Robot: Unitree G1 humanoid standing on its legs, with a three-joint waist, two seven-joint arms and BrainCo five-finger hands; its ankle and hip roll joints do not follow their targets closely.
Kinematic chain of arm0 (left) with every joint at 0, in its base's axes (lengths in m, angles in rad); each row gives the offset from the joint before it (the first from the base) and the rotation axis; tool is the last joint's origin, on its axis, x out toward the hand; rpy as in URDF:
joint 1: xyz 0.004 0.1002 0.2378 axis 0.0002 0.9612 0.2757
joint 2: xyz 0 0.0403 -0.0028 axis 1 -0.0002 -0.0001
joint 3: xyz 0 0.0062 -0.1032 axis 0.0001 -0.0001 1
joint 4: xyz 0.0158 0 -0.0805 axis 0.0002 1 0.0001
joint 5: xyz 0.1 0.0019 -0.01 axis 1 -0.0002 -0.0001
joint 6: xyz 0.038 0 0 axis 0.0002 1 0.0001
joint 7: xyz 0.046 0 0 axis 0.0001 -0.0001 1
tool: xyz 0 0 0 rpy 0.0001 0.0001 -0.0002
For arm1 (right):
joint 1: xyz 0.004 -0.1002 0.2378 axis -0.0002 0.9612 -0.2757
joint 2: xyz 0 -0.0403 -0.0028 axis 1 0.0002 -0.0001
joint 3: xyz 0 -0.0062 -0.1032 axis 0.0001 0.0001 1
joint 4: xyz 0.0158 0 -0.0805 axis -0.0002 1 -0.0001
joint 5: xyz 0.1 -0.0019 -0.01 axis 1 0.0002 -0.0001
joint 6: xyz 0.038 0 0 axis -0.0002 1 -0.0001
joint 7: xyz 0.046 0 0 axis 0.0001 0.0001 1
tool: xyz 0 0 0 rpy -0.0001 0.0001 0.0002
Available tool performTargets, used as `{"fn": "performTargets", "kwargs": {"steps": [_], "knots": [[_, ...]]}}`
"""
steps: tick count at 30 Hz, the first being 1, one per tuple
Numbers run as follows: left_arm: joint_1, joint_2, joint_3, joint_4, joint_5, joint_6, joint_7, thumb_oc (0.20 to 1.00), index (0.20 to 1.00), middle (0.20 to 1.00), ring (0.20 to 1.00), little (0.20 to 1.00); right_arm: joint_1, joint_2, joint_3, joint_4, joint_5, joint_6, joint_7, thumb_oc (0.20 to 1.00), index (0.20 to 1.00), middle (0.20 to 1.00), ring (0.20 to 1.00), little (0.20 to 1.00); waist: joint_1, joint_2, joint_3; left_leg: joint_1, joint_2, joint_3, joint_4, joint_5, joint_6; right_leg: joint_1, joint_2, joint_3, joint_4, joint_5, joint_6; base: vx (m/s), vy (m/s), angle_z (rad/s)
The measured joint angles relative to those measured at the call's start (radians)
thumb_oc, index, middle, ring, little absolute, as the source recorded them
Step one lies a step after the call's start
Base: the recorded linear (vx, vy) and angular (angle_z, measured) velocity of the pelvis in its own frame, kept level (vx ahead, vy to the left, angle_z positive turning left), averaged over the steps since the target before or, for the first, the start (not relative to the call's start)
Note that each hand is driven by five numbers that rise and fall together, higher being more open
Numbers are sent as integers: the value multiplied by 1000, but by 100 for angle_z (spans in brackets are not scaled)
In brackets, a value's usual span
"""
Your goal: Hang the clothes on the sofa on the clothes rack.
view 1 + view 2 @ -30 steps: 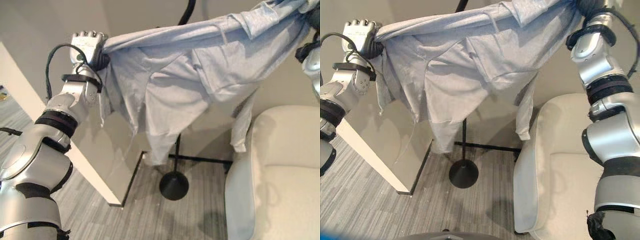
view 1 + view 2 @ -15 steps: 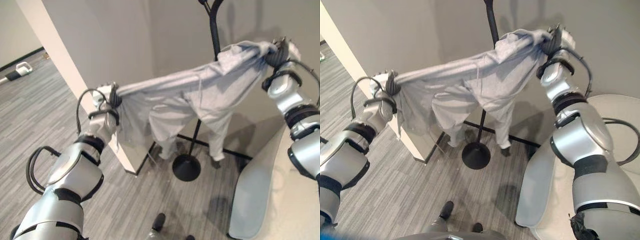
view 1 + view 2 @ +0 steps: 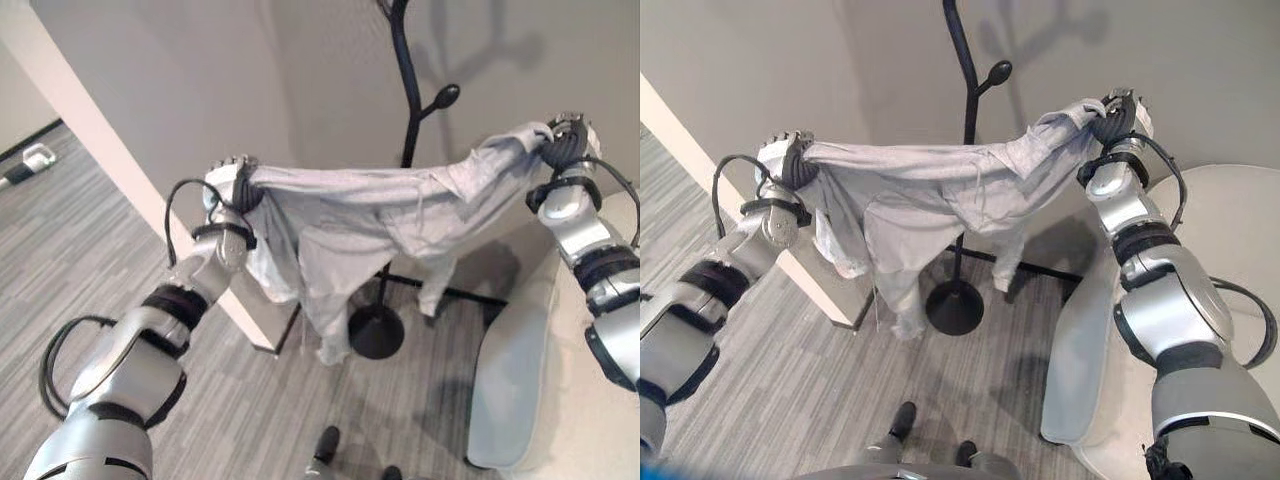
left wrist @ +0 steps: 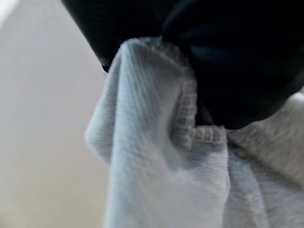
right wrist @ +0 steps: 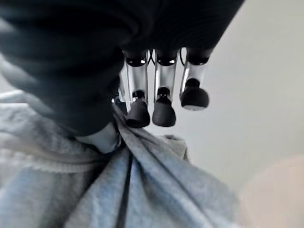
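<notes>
From my remote seat, the biggest thing in front of me is the grey wall [image 3: 200, 80] with its pale corner edge, and below it the grey striped carpet floor [image 3: 120, 260]. On my right sits the cream sofa [image 3: 1230, 260], its rounded arm turned toward the rack. The black clothes rack [image 3: 963, 90] stands between wall and sofa, its pole rising from a round base [image 3: 955, 308] on the floor, with a knobbed hook branching off near the top. The light grey garment [image 3: 940, 190] is off the sofa and stretched in the air between my two hands, in front of the rack's pole and below the hook, with its body and sleeves hanging down toward the base; I cannot tell whether it touches the pole. My left hand [image 3: 232, 185] has its fingers curled tight round a bunched end of the cloth, and the left wrist view shows a stitched hem tucked against the dark cover. My right hand [image 3: 1118, 112] grips the other end, held higher and near the sofa, fingers [image 5: 164, 111] bent down onto the fabric and pinching it.
</notes>
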Motion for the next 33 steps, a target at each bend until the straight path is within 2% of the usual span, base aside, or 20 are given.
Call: {"fn": "performTargets", "kwargs": {"steps": [1,3,6,8,10,11,12,15,16,23,26,30,33], "knots": [[50,8,33,-76,1,-4,3,200,200,200,200,200,38,-17,-30,-55,-1,-2,-2,200,200,200,200,200,0,0,0,11,0,3,-7,-1,1,6,0,4,-2,-2,1,20,-1,-7],[84,11,38,-109,15,-17,12,200,200,200,200,200,70,-40,-50,-79,-1,-1,-15,200,200,200,200,200,-1,4,3,22,1,4,-15,-1,2,15,-1,4,-7,-4,0,16,-3,-2],[216,20,139,-265,26,-12,12,200,200,200,200,200,216,-81,-167,-324,-28,14,-27,200,200,200,200,200,-17,6,6,26,2,7,-17,-9,15,19,0,7,-12,-4,-1,0,0,0],[291,50,168,-339,60,-16,12,200,200,200,200,200,325,-96,-234,-464,-72,10,-32,200,200,200,200,200,-22,5,14,44,1,14,-20,-8,17,35,-2,11,-14,-4,-5,-11,-14,-7],[304,59,173,-336,90,-13,4,200,200,200,200,200,355,-109,-238,-475,-107,16,-34,200,200,200,200,200,-26,7,23,59,-3,23,-21,-10,22,45,-3,21,-10,-11,-6,-25,-29,-8],[381,60,256,-454,114,-16,-12,200,200,200,200,200,498,-121,-368,-649,-159,22,-34,200,200,200,200,200,-30,9,32,64,-1,24,-32,-8,25,46,-4,21,-12,-11,-8,0,0,0],[441,59,307,-526,136,-25,-9,200,200,200,200,200,587,-123,-442,-717,-203,10,-52,200,200,200,200,200,-31,11,39,75,-4,26,-33,-8,26,56,-5,24,-12,-12,-9,0,0,0],[483,68,323,-582,173,-24,-26,200,200,200,200,200,680,-124,-518,-766,-261,23,-66,200,200,200,200,200,-31,17,43,99,-7,37,-32,-16,40,76,-9,31,-11,-21,-8,-37,-23,-5],[500,91,333,-630,206,-46,-36,200,200,200,200,200,713,-124,-550,-798,-305,23,-81,200,200,200,200,200,-38,23,50,110,-7,41,-33,-22,48,87,-9,31,-10,-24,-6,-47,-19,-5],[494,123,355,-733,255,-99,-51,200,200,200,200,200,724,-123,-584,-905,-394,18,-108,200,200,200,200,200,-77,32,55,142,2,59,-32,-27,57,113,-4,43,-14,-23,-8,-51,-26,-7],[470,127,355,-733,265,-101,-51,200,200,200,200,200,701,-124,-585,-938,-395,12,-108,200,200,200,200,200,-82,32,55,160,0,88,-25,-27,56,124,2,67,-12,-24,-7,-65,-42,-19],[413,156,353,-717,285,-101,-51,200,200,200,200,200,653,-124,-566,-939,-395,12,-108,200,200,200,200,200,-87,10,70,165,-6,138,26,-27,56,138,2,91,-4,-24,-7,-47,-9,-17],[367,158,344,-691,294,-102,-51,200,200,200,200,200,605,-128,-543,-930,-394,11,-107,200,200,200,200,200,-88,7,72,170,4,145,25,-29,59,143,5,92,-1,-18,-15,-35,55,-6]]}}
